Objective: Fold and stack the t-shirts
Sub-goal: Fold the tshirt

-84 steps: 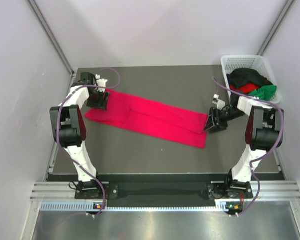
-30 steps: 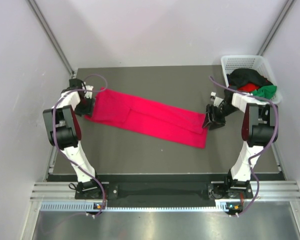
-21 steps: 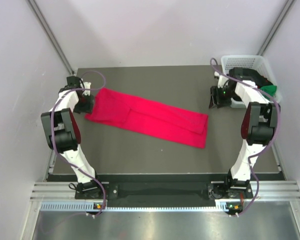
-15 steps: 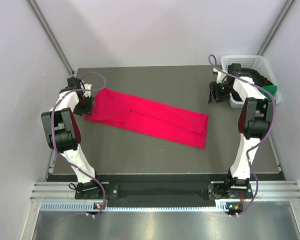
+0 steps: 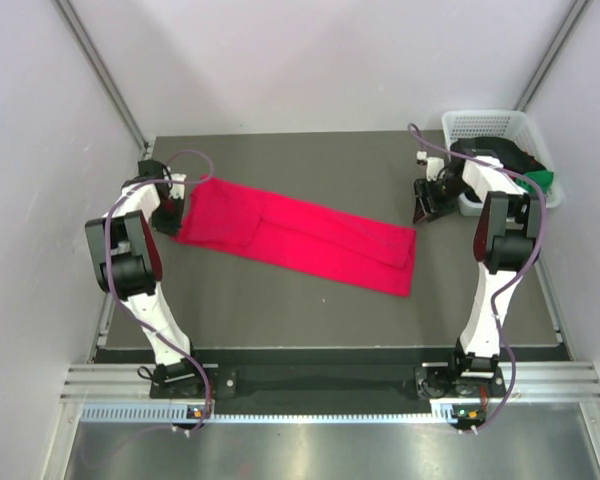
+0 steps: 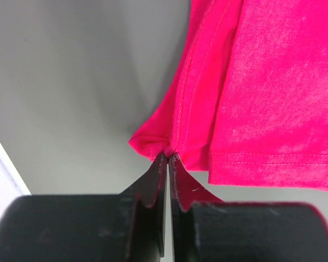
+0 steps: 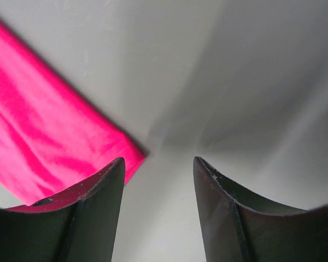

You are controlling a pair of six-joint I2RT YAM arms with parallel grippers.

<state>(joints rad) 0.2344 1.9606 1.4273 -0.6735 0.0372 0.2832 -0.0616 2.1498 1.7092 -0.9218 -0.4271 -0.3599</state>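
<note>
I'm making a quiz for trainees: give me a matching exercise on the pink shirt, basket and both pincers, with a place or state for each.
Things:
1 pink shirt
2 basket
3 left pincer
4 right pincer

States:
a open over the table
b white, far right
c shut on the shirt's corner
d folded into a long strip

Pairs: 1-d; 2-b; 3-c; 4-a

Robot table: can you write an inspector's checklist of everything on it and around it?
Surface: dark table, flat.
Job's things: pink t-shirt folded into a long strip, lying slantwise; a black shirt and a green shirt in the white basket at the far right corner.
Clutter: nothing seen.
Grippers: left gripper shut on the pink t-shirt's corner; right gripper open, holding nothing.
Cables: purple cables loop along both arms.
Surroundings: pale walls; metal rail at the near edge.
</note>
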